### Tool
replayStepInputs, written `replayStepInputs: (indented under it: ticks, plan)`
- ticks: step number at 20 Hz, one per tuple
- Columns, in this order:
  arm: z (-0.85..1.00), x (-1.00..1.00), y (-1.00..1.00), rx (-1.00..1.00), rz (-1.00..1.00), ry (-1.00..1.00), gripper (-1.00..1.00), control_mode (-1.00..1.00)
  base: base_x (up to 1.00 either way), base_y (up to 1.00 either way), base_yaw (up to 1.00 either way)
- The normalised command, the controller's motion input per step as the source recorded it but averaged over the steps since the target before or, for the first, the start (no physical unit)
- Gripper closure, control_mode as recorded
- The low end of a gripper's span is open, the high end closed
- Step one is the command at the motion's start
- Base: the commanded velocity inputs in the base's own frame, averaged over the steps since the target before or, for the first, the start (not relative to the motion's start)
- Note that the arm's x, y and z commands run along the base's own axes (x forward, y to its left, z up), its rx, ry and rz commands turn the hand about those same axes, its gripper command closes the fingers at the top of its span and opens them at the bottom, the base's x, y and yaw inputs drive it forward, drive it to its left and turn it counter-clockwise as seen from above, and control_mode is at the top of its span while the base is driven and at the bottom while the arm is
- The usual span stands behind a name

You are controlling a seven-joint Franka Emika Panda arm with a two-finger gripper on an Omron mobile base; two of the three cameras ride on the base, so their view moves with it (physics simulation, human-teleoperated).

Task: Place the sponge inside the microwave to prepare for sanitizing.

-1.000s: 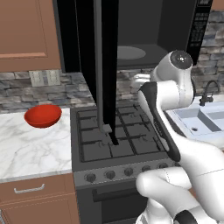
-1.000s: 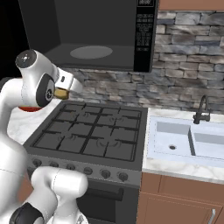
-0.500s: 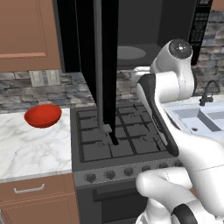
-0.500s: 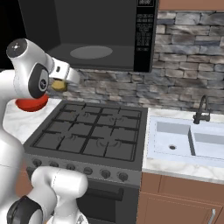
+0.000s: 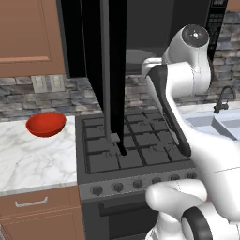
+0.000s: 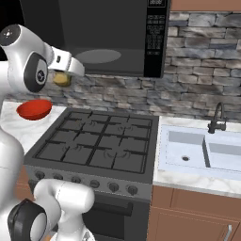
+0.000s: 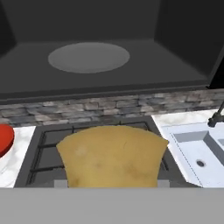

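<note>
One stove (image 6: 96, 143) (black); marble counter (image 5: 33, 157).

A marble counter (image 5: 33, 157) is carrying a red bowl (image 5: 45, 123) left of the black stove (image 6: 101, 143); right of it, a sink (image 6: 202, 150) is sitting in the counter

Kitchen setting: grey stone backsplash (image 6: 197, 101) behind a black gas stove (image 6: 101, 143); white marble counter (image 5: 33, 157) over brown wooden cabinets (image 5: 40, 218); white sink (image 6: 202, 150) with dark faucet (image 6: 216, 117); wall cabinet (image 5: 26, 35) above.
</note>
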Motion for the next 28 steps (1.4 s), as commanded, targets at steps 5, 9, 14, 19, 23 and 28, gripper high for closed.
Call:
replayStepInputs:
  ticks: [5,9,14,19,23,28]
  plan:
    - [0.35,0.03,0.00,0.00,0.00,-0.17,1.00,-1.00,0.00,0.00,0.00]
    - [0.08,0.44,0.00,-0.01,0.00,-0.07,1.00,-1.00,0.00,0.00,0.00]
    - [-0.01,0.67,0.00,-0.01,0.00,0.00,1.00,-1.00,0.00,0.00,0.00]
    - [-0.01,0.63,0.00,0.00,0.00,0.00,1.00,-1.00,0.00,0.00,0.00]
    - [0.00,0.55,0.00,0.00,0.00,0.01,1.00,-1.00,0.00,0.00,0.00]
    - [0.00,0.56,0.00,0.00,0.00,0.00,1.00,-1.00,0.00,0.00,0.00]
